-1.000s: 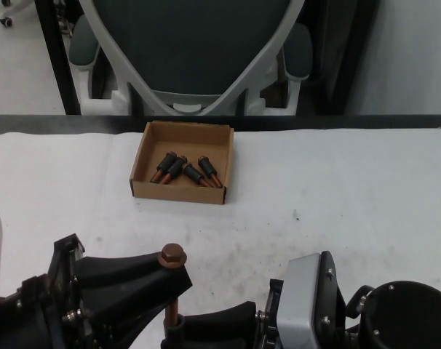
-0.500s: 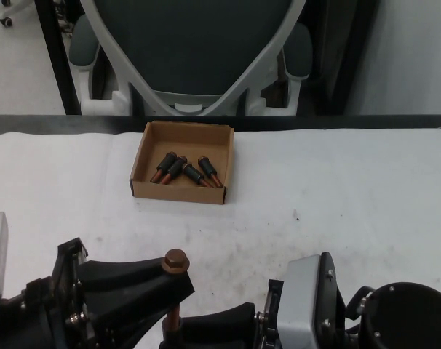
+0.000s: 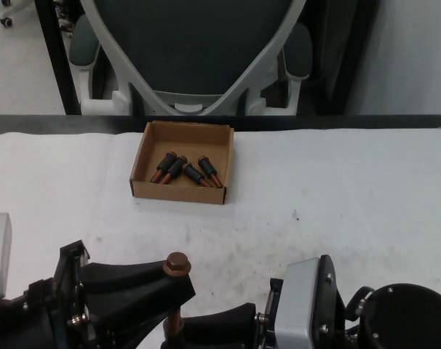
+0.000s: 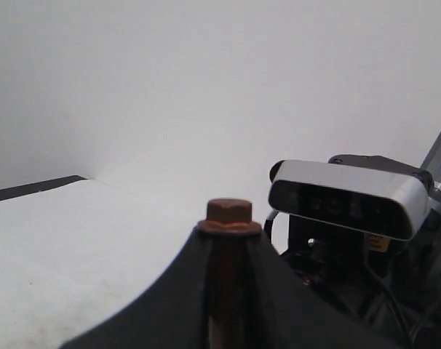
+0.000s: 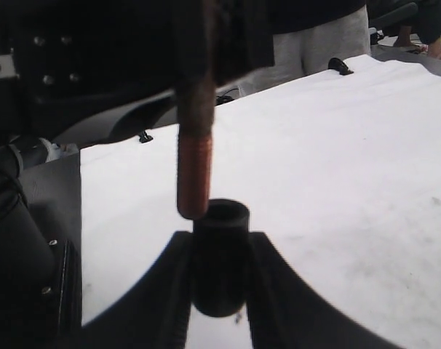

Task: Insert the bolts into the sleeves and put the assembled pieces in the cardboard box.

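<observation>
At the lower left of the high view, the left pincer [image 4: 228, 251] is clamped on a copper bolt [image 3: 177, 265] – upright, head on top. The right pincer [image 5: 220, 247] grips a black sleeve [image 5: 219, 258], and the bolt's threaded tip sits at the rim of the sleeve's mouth. Up the white surface [image 3: 337, 189], left of centre, the cardboard box [image 3: 178, 190] holds four assembled pieces [image 3: 184, 171].

Lab or office workroom, by the look. Grey office chair [image 3: 191, 43] with pale frame pushed up behind the tabletop [image 3: 366, 189], which is draped in a scuffed white sheet. Plain white wall [image 4: 206, 73].
</observation>
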{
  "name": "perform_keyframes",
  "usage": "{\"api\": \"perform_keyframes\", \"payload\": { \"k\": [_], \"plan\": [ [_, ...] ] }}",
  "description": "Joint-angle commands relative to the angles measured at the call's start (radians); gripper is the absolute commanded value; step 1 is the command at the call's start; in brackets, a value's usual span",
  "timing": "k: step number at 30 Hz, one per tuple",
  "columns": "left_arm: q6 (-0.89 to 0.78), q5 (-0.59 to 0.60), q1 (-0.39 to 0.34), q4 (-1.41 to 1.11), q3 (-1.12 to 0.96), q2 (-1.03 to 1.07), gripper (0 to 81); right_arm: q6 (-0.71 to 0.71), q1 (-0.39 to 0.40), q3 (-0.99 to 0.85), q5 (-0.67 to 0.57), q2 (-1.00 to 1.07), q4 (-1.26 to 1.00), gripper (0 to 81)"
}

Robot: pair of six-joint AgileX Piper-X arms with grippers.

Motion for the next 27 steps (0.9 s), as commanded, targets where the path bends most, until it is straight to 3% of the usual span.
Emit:
{"api": "perform_keyframes", "payload": {
  "k": [1, 10, 27],
  "plan": [
    [0.001, 0.056, -0.001, -0.002, -0.004, 0.001, 0.8, -0.035, 0.001, -0.004, 0.030, -0.021, -0.026, 0.2],
    [0.052, 0.056, -0.001, -0.002, -0.004, 0.001, 0.8, -0.131, 0.001, 0.007, 0.088, -0.069, 0.002, 0.2],
    [0.079, 0.050, -0.001, -0.183, -0.004, 0.001, 0.8, -0.130, 0.001, 0.013, 0.065, -0.071, 0.033, 0.2]
  ]
}}
